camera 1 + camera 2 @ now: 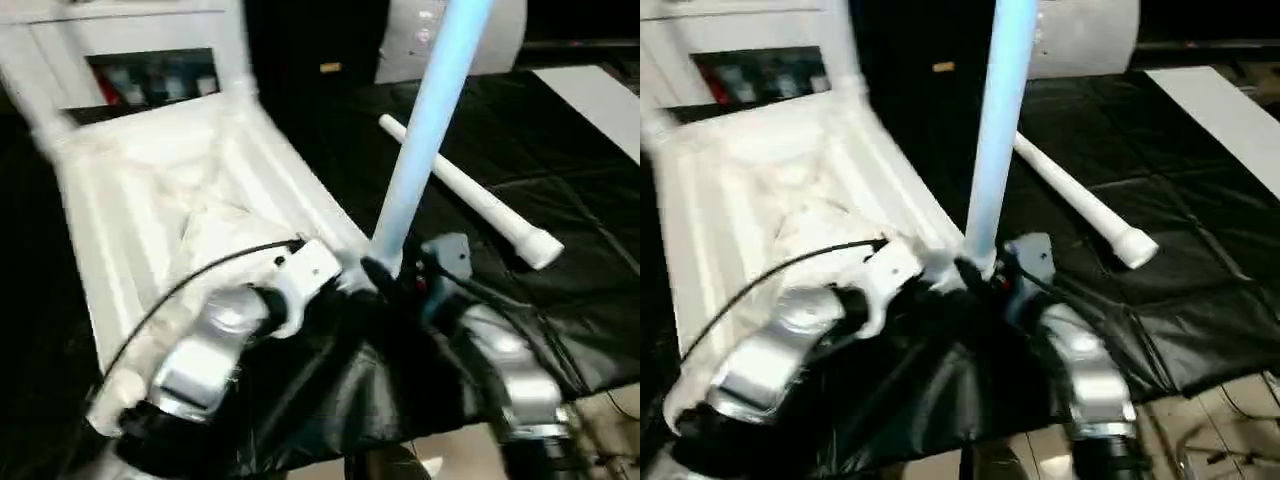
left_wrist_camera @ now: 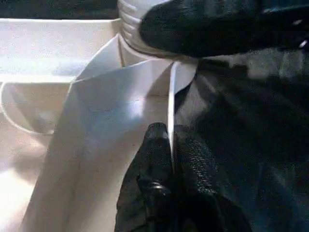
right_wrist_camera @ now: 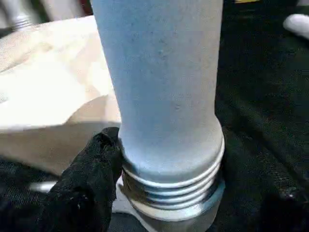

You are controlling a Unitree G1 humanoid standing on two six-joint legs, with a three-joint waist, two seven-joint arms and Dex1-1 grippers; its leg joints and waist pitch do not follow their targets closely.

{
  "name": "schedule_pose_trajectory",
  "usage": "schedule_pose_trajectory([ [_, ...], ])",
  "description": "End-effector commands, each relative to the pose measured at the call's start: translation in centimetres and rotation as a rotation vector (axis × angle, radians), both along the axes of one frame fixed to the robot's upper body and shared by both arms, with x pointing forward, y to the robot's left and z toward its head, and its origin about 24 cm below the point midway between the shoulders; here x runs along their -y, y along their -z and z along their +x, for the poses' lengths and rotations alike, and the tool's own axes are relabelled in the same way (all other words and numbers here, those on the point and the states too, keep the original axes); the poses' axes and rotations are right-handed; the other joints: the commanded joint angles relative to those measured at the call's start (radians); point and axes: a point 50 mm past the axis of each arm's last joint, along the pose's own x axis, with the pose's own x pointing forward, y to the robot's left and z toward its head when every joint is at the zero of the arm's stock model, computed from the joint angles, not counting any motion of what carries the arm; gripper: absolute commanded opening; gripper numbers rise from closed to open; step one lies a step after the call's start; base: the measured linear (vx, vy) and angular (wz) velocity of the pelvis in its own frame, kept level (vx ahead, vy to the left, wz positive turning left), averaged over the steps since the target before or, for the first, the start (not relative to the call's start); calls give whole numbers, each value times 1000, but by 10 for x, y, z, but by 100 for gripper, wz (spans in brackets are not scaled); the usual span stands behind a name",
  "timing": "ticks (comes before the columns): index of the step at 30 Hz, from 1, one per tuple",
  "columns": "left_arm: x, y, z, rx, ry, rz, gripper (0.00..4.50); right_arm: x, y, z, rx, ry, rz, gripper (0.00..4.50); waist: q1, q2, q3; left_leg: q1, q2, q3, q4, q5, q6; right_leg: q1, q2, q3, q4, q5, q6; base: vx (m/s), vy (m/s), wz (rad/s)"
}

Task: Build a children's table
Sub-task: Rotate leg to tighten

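step: a leg [image 1: 425,120] is being screwed into the near corner socket [image 3: 169,205] of the table top [image 1: 170,210], which lies underside up on the black cloth [image 1: 560,180]
thread: several turns are seen above the socket rim in the right wrist view, so the leg is judged not yet seated
how to do well: leg should be kept upright over the socket and turned with light downward push; cross-threading is the risk if it leans
right gripper [image 1: 385,275]: fingers set around the leg's base, one black finger [image 3: 89,179] pressed on its side; leg judged held
left gripper [image 2: 166,159]: fingers pinched narrow on the thin edge of the top by the same corner, steadying it
arm pose: both silver forearms are brought close together at the near corner
spare leg [image 1: 470,195]: lies flat on the cloth, apart from the top
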Motion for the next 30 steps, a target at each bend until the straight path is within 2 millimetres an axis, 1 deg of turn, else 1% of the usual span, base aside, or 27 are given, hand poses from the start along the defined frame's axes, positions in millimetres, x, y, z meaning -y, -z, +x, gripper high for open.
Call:
schedule_pose_trajectory([
  [1, 38, -6, -16, 9, 159, -71, 0, -55, -2, -13, -32, -229, 121, 345, 7, -4, -35, -3, 79, -55, -90, -306, 53, 24, -105, 62, -108, -640, -97, 0, 0, 0],
  [2, 37, -5, -17, 9, 166, -57, 0, -51, -3, -12, -26, -214, 119, 345, 6, -4, -37, -7, 81, -55, -92, -295, 61, 28, -105, 64, -104, -603, -105, 0, 0, 0],
  [3, 35, -5, -18, 10, 171, -47, 0, -49, -3, -12, -21, -208, 115, 367, 7, -3, -38, -9, 83, -56, -94, -290, 63, 28, -105, 65, -102, -585, -110, 0, 0, 0],
  [4, 32, -4, -18, 10, 168, -33, 0, -44, -2, -12, -20, -200, 99, 367, 8, -2, -40, -10, 85, -54, -94, -275, 66, 29, -105, 65, -98, -545, -123, 0, 0, 0],
  [6, 27, -2, -17, 13, 175, -11, 0, -36, -1, -13, -9, -208, 69, 394, 11, 1, -47, -12, 88, -48, -92, -221, 79, 35, -104, 69, -86, -420, -163, 0, 0, 0],
  [7, 23, -1, -17, 13, 179, 3, 0, -29, -1, -15, 7, -218, 37, 397, 12, 0, -48, -12, 89, -47, -91, -208, 84, 36, -104, 70, -84, -393, -173, 0, 0, 0],
  [8, 21, -1, -17, 10, 179, 7, 0, -25, 0, -15, 16, -223, 21, 408, 14, 0, -48, -12, 88, -43, -89, -189, 95, 38, -103, 71, -80, -353, -191, 0, 0, 0],
  [9, 20, 0, -17, 8, 181, 9, 0, -24, 0, -16, 17, -227, 16, 421, 14, -1, -49, -14, 88, -42, -88, -174, 101, 41, -104, 71, -78, -335, -199, 0, 0, 0],
  [10, 14, 2, -17, -2, 193, 24, 0, -12, 0, -18, 30, -256, -18, 433, 16, 1, -54, -13, 88, -41, -85, -145, 111, 44, -104, 70, -74, -297, -217, 0, 0, 0],
  [11, 12, 3, -17, -5, 198, 29, 0, -8, 0, -19, 34, -266, -29, 433, 19, 0, -55, -16, 86, -40, -83, -128, 124, 50, -104, 69, -71, -272, -222, 0, 0, 0],
  [12, 10, 3, -17, -7, 202, 33, 0, -6, -1, -19, 37, -274, -36, 445, 20, 0, -56, -15, 86, -39, -81, -117, 130, 50, -104, 70, -69, -256, -226, 0, 0, 0],
  [13, 7, 4, -17, -11, 215, 40, 0, 0, -1, -19, 41, -291, -49, 448, 21, 0, -61, -13, 86, -37, -78, -91, 144, 50, -103, 70, -66, -222, -238, 0, 0, 0],
  [14, 5, 4, -17, -14, 227, 45, 0, 3, -2, -20, 43, -304, -59, 448, 23, 1, -61, -14, 86, -38, -77, -78, 151, 52, -104, 69, -64, -207, -245, 0, 0, 0],
  [15, -3, 6, -18, -20, 261, 67, 0, 17, -5, -19, 60, -344, -103, 448, 29, 1, -65, -14, 84, -39, -75, -51, 164, 58, -100, 66, -60, -173, -249, 0, 0, 0],
  [16, -8, 7, -19, -31, 286, 82, 0, 27, -8, -19, 79, -369, -141, 448, 35, 2, -68, -13, 85, -36, -71, -25, 190, 57, -101, 65, -54, -134, -264, 0, 0, 0],
  [18, -12, 8, -20, -31, 313, 91, 0, 33, -10, -17, 90, -381, -158, 448, 38, 3, -66, -13, 87, -35, -71, -23, 197, 57, -100, 64, -54, -138, -270, 0, 0, 0],
  [19, -13, 8, -20, -28, 327, 95, 0, 36, -11, -16, 95, -384, -163, 448, 43, 6, -66, -7, 90, -34, -72, -35, 193, 51, -99, 63, -58, -167, -274, 0, 0, 0],
  [20, -16, 9, -21, -34, 352, 97, 0, 40, -14, -16, 104, -409, -161, 448, 43, 6, -66, -7, 90, -34, -72, -35, 193, 51, -99, 63, -58, -167, -274, 0, 0, 0],
  [21, -19, 9, -22, -33, 385, 102, 0, 43, -17, -17, 111, -443, -158, 448, 50, 5, -69, -5, 92, -35, -72, -43, 187, 55, -99, 63, -57, -183, -272, 0, 0, 0],
  [22, -22, 9, -24, -35, 415, 107, 0, 47, -20, -18, 113, -481, -157, 448, 53, 6, -68, -4, 92, -36, -72, -44, 187, 55, -98, 62, -56, -183, -273, 0, 0, 0],
  [23, -22, 9, -24, -35, 415, 107, 0, 47, -20, -18, 113, -481, -157, 448, 57, 7, -69, -1, 95, -34, -73, -42, 182, 52, -97, 63, -54, -175, -275, 0, 0, 0],
  [24, -27, 9, -26, -43, 465, 124, 0, 50, -23, -19, 112, -547, -172, 448, 60, 9, -72, 2, 96, -35, -71, -34, 180, 52, -98, 63, -49, -150, -286, 0, 0, 0],
  [25, -31, 9, -28, -55, 513, 144, 0, 52, -24, -20, 105, -612, -201, 448, 60, 7, -74, -1, 95, -36, -72, -35, 183, 57, -98, 62, -46, -140, -286, 0, 0, 0],
  [26, -32, 9, -28, -58, 522, 148, 0, 53, -24, -21, 104, -623, -208, 448, 62, 8, -73, 0, 94, -37, -71, -36, 184, 56, -99, 62, -47, -142, -288, 0, 0, 0],
  [27, -37, 8, -30, -70, 591, 182, 0, 54, -23, -21, 85, -695, -262, 448, 61, 2, -74, 1, 94, -33, -70, -39, 181, 56, -99, 63, -48, -146, -288, 0, 0, 0],
  [28, -38, 8, -30, -70, 604, 188, 0, 54, -22, -21, 79, -709, -269, 448, 63, 5, -71, 2, 91, -32, -71, -48, 180, 54, -98, 63, -51, -168, -287, 0, 0, 0],
  [30, -40, 8, -30, -74, 628, 205, 0, 54, -22, -21, 71, -747, -273, 448, 67, 3, -71, 2, 92, -32, -71, -55, 169, 56, -100, 64, -51, -191, -284, 0, 0, 0],
])
